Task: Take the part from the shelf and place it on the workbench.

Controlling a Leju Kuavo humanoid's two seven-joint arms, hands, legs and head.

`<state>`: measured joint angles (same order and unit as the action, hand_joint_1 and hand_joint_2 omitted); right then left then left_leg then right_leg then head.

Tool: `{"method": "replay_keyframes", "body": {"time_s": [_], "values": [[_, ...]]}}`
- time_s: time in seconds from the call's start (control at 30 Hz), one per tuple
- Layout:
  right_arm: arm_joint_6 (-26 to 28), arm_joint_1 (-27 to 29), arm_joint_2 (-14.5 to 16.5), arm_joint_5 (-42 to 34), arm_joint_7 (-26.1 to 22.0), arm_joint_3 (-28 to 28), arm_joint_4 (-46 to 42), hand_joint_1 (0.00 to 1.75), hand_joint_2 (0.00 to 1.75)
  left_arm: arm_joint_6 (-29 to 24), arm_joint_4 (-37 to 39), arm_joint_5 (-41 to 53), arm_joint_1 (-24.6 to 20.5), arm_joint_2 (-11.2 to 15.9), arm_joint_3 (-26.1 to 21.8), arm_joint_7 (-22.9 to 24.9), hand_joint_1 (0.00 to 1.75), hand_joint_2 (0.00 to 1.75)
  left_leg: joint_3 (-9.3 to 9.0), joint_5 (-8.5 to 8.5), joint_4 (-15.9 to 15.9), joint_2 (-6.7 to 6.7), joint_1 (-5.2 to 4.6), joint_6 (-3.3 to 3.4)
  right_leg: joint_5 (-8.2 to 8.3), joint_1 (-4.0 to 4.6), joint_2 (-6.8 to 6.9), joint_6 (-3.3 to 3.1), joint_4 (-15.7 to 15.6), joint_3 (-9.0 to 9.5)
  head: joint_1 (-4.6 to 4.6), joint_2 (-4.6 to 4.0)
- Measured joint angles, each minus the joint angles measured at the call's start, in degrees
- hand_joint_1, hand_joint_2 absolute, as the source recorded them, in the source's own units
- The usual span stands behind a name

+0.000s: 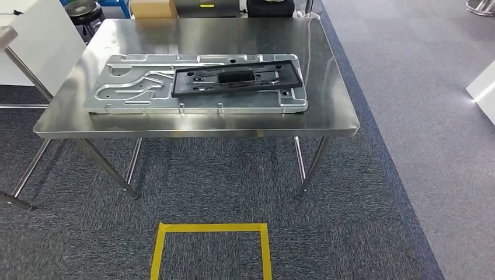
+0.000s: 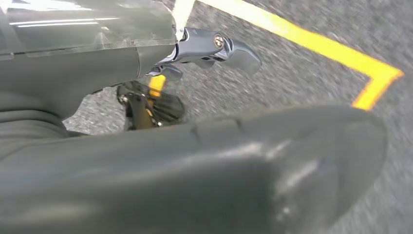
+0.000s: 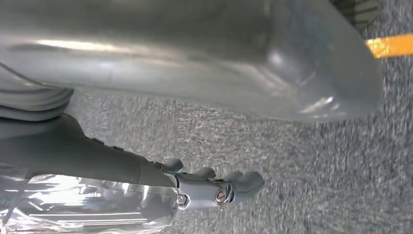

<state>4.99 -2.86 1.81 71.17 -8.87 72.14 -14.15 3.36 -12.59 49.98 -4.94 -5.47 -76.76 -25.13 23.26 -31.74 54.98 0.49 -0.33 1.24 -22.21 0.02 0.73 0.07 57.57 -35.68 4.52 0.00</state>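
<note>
already the black part (image 1: 236,79) lies flat on the silver plate (image 1: 134,87) on the bench (image 1: 338,119); left hand (image 2: 195,53) and right hand (image 3: 214,187) hang released over carpet, likely finished.

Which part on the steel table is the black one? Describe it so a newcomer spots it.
On the stainless steel workbench lies a large silver metal plate with stamped channels. The flat black rectangular frame with cut-outs rests on that plate's right half, the only dark piece there.
</note>
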Motion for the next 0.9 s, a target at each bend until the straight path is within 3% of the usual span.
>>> {"method": "replay_keyframes", "body": {"time_s": [0.03,0.07,0.1,0.2,0.23,0.27,0.3,0.33,0.37,0.43,0.5,0.57,0.6,0.7,0.73,0.77,0.8,0.87,0.9], "values": [[0.01,0.03,-0.01,-0.04,-0.03,0.01,0.02,0.0,0.0,0.02,0.01,0.01,0.03,-0.08,0.01,0.0,0.0,0.0,0.42,0.52,-0.15,0.08,0.02,0.34,0.33,-0.15,-0.01,0.35,-0.03,-0.15,0.01,0.0],[0.02,0.08,0.0,-0.07,-0.04,0.02,0.04,0.0,0.0,0.03,0.01,0.01,0.07,-0.15,0.02,0.0,0.0,0.0,0.94,1.24,-0.31,0.2,0.09,0.77,-0.36,-0.27,-0.14,0.68,0.35,-0.47,0.01,0.0],[0.01,0.18,0.02,-0.18,-0.05,0.02,0.09,0.0,0.0,0.03,0.02,0.0,0.11,-0.22,0.02,0.01,0.0,0.0,1.62,2.07,-0.47,0.32,0.21,1.19,-2.21,-0.35,-0.29,0.94,1.55,-0.97,0.01,0.0],[-0.29,0.38,0.09,-1.23,-0.15,0.28,0.21,0.0,0.0,-0.01,0.02,0.01,0.05,-0.28,0.02,-0.07,0.0,0.0,4.41,4.35,-0.4,0.76,0.26,1.72,-11.18,-0.7,-0.51,1.64,10.37,-2.78,0.0,0.0],[-0.66,0.34,0.09,-1.87,-0.35,0.57,0.22,0.0,0.0,-0.01,0.02,0.05,0.05,-0.28,0.03,-0.16,0.0,0.0,5.46,5.03,-0.19,1.04,0.24,1.66,-12.22,-0.82,-0.51,1.93,13.3,-2.9,0.0,0.0],[-1.18,0.26,0.09,-2.52,-0.67,0.97,0.22,0.0,0.0,-0.01,0.02,0.1,0.05,-0.28,0.03,-0.3,0.0,0.0,6.58,5.63,0.15,1.4,0.26,1.57,-11.61,-0.95,-0.5,2.19,14.98,-2.47,0.0,0.0],[-1.78,0.16,0.1,-3.04,-1.05,1.36,0.23,0.0,0.0,-0.01,0.02,0.14,0.07,-0.28,0.03,-0.48,0.0,0.0,7.76,6.16,0.64,1.71,0.29,1.39,-9.83,-1.1,-0.47,2.38,15.1,-1.32,0.0,0.0],[-2.34,0.09,0.1,-3.29,-1.37,1.67,0.25,0.0,0.0,0.01,0.02,0.16,0.09,-0.28,0.03,-0.67,0.0,0.0,8.93,6.59,1.24,1.94,0.34,1.15,-7.81,-1.25,-0.45,2.47,13.37,0.71,0.0,0.0],[-2.77,0.04,0.11,-3.23,-1.56,1.84,0.27,0.0,0.0,0.03,0.02,0.17,0.07,-0.28,0.03,-0.85,0.0,0.0,10.04,6.95,1.91,2.1,0.39,0.86,-6.92,-1.37,-0.42,2.41,10.02,3.57,0.0,0.0],[-3.52,-0.03,0.11,-2.69,-1.75,1.9,0.34,0.0,0.0,0.12,0.02,0.22,-0.1,-0.28,0.05,-1.17,0.0,0.0,11.63,7.64,3.14,2.28,0.34,0.19,-8.1,-1.23,-0.43,1.97,2.18,9.0,0.01,0.0],[-4.19,-0.06,0.13,-2.33,-2.24,1.9,0.45,0.0,0.0,0.22,0.02,0.28,-0.29,-0.26,0.1,-1.44,0.0,0.0,12.28,8.6,3.51,2.45,0.33,-0.49,-9.5,-0.83,-0.44,1.26,-1.44,10.76,0.01,0.0],[-4.66,-0.08,0.21,-2.23,-2.81,1.91,0.63,0.0,0.0,0.25,0.02,0.32,-0.26,-0.19,0.12,-1.59,0.0,0.0,12.79,8.69,3.77,2.09,0.54,-1.21,-8.57,-0.88,-0.24,0.33,-1.59,9.86,0.01,0.0],[-4.79,-0.13,0.25,-2.22,-2.98,1.91,0.7,0.0,0.0,0.25,0.02,0.33,-0.16,-0.15,0.13,-1.62,0.0,0.0,13.25,7.25,4.77,1.61,0.64,-1.52,-7.87,-0.97,-0.14,-0.14,-1.66,9.24,0.01,0.0],[-4.93,-0.33,0.31,-2.2,-3.11,1.91,0.79,0.0,0.0,0.27,0.02,0.35,0.09,-0.08,0.13,-1.69,0.0,0.0,15.34,-1.32,13.41,0.29,0.91,-2.14,-5.66,-0.91,0.02,-0.89,-1.66,6.62,0.01,0.0],[-4.92,-0.34,0.31,-2.19,-3.02,1.91,0.8,0.0,0.0,0.28,0.02,0.36,0.08,-0.08,0.14,-1.71,0.0,0.0,15.68,-2.88,16.73,0.18,0.96,-2.26,-4.91,-0.84,0.02,-0.9,-1.57,5.6,0.02,0.0],[-4.92,-0.33,0.31,-2.19,-2.9,1.91,0.81,0.0,0.0,0.3,0.02,0.37,0.06,-0.08,0.14,-1.71,0.0,0.0,15.42,-2.92,18.88,0.14,0.99,-2.34,-4.19,-0.78,0.0,-0.86,-1.42,4.56,0.02,0.0],[-4.91,-0.32,0.31,-2.19,-2.75,1.91,0.83,0.0,0.0,0.32,0.02,0.38,0.04,-0.08,0.15,-1.71,0.0,0.0,14.33,-1.65,19.27,0.14,1.01,-2.35,-3.52,-0.77,-0.02,-0.75,-1.2,3.49,0.02,0.0],[-4.9,-0.33,0.31,-2.23,-2.51,1.92,0.85,0.0,0.0,0.33,0.02,0.4,-0.04,-0.07,0.16,-1.73,0.0,0.0,9.4,1.48,14.4,0.1,1.03,-2.14,-2.38,-0.79,-0.12,-0.37,-0.55,1.5,0.02,0.0],[-4.91,-0.34,0.31,-2.28,-2.45,1.93,0.86,0.0,0.0,0.34,0.02,0.43,-0.14,-0.05,0.18,-1.75,0.0,0.0,5.94,1.69,9.82,0.03,0.95,-1.92,-1.91,-0.74,-0.18,-0.08,-0.16,0.71,0.02,0.0]]}}
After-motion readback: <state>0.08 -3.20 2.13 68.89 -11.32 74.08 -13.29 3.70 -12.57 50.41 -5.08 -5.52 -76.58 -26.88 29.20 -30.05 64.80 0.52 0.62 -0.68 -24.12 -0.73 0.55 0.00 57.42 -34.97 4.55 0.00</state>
